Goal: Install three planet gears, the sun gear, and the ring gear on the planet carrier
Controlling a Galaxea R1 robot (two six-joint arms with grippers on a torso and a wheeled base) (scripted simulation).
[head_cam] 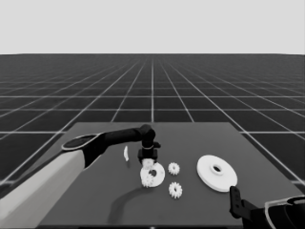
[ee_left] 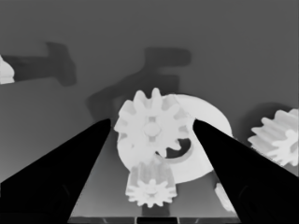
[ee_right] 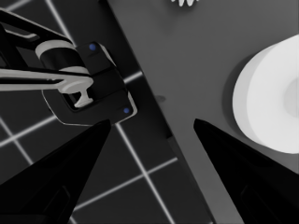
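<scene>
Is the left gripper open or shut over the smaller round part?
Open. The left gripper shows its fingers spread wide, either side of a gear on the smaller round part, touching neither.

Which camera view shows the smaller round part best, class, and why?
The left wrist view: the smaller round part fills the middle between the left gripper fingers, gears on it. The head view shows it small under that gripper; the right wrist view misses it.
</scene>
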